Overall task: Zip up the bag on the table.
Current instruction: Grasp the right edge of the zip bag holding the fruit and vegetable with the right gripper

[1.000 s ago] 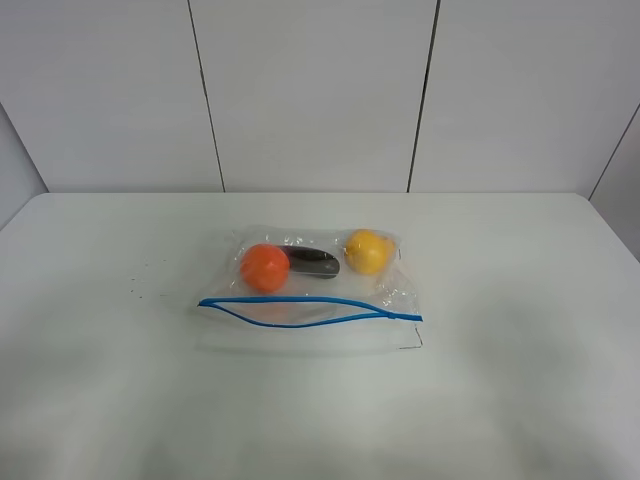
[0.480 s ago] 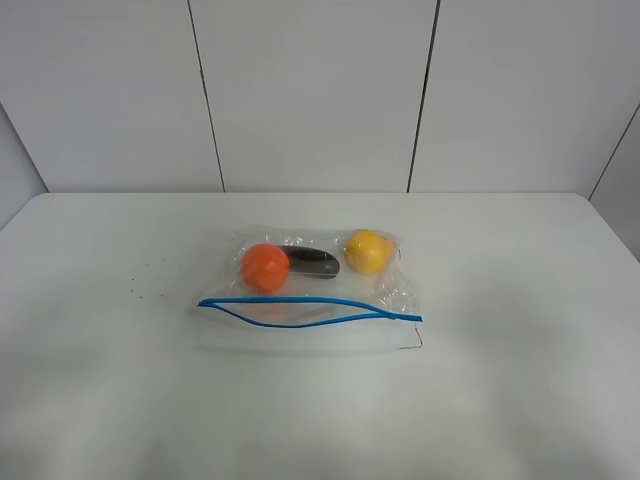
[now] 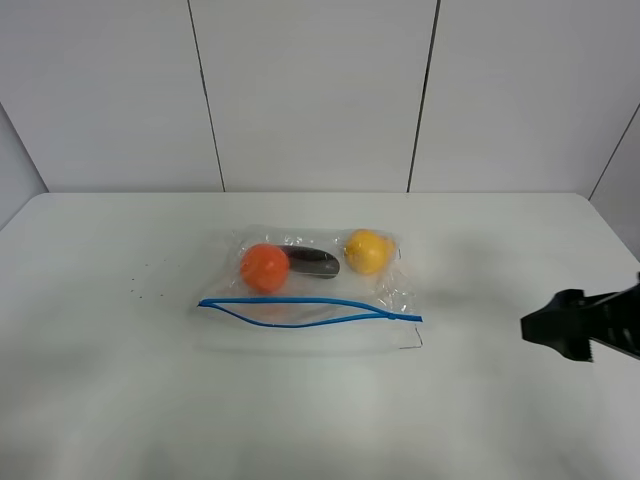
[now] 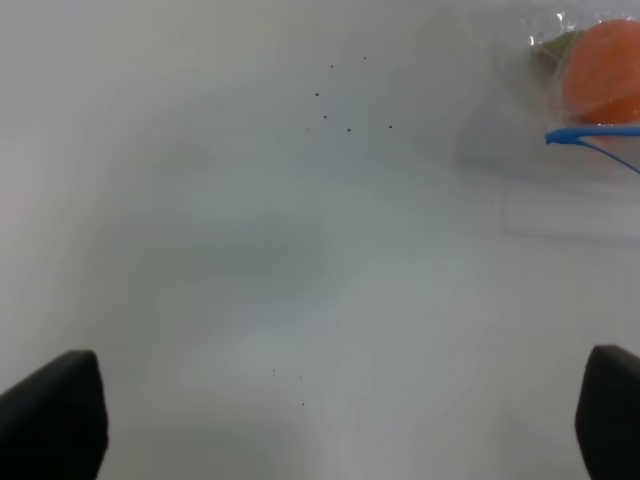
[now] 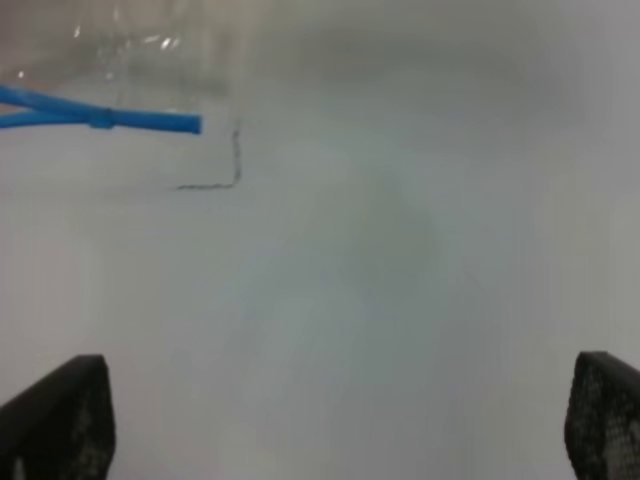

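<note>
The clear bag [image 3: 310, 285] lies flat in the middle of the white table [image 3: 100, 400]. An orange ball [image 3: 264, 267], a yellow fruit [image 3: 367, 250] and a dark item [image 3: 312, 261] show through it. Its blue zipper strip [image 3: 300, 312] runs along the near edge, its two lines gaping apart from the left end to near the right end. My right gripper [image 3: 545, 326] hovers by the table's right edge, well right of the bag, open and empty [image 5: 335, 430]; the strip's right end [image 5: 150, 121] lies ahead of it. My left gripper [image 4: 330, 420] is open and empty, the bag's left corner [image 4: 590, 95] far ahead.
A few tiny dark specks [image 3: 135, 292] dot the table left of the bag. A white panelled wall [image 3: 310, 90] stands behind the table's far edge. A thin dark line [image 5: 232, 160] marks the bag's near right corner.
My right gripper has come into the exterior view from the right edge; one second and half a second ago no arm showed there. The bag has not moved.
</note>
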Robot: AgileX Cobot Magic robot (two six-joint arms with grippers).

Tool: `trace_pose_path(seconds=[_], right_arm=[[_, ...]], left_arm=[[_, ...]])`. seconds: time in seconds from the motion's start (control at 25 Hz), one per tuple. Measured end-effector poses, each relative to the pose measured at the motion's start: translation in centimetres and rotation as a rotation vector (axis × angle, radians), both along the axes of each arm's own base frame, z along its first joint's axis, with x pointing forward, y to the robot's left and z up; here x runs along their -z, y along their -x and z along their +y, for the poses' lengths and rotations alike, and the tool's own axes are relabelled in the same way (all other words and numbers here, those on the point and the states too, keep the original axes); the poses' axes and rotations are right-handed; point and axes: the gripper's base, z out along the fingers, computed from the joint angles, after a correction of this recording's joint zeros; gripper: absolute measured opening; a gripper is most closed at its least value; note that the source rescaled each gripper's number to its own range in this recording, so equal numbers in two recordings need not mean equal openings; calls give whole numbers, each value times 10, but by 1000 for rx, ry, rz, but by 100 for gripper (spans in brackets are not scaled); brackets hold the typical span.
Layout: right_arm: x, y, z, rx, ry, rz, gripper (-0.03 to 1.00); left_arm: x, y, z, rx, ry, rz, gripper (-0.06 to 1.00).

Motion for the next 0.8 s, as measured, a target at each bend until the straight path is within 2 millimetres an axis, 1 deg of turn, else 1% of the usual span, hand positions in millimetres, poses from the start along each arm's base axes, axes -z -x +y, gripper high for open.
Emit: trace_pose_path(seconds=[0.16,0.24,0.32,0.36,0.48,0.56,0.64,0.8], right_arm=[[36,-36,6,-64,-51,114,100],[49,-54,10,-111,-82,158,100],[59,-76,15,-154,-128,186,100],[60,-86,17,-190,-152,189,100],[68,-111,26,-301,-233,221,100],[75,-123,29,-342,-291,239,100],[82,-132,27,-360,-355,234,100],[104,-140,12,-347,-532,230,100]], left_arm=[[0,0,0,0,0,0,100],[0,0,0,0,0,0,100],[0,0,0,0,0,0,100],[0,0,0,0,0,0,100],[0,0,0,0,0,0,100],[0,0,0,0,0,0,100],[0,0,0,0,0,0,100],[0,0,0,0,0,0,100]])
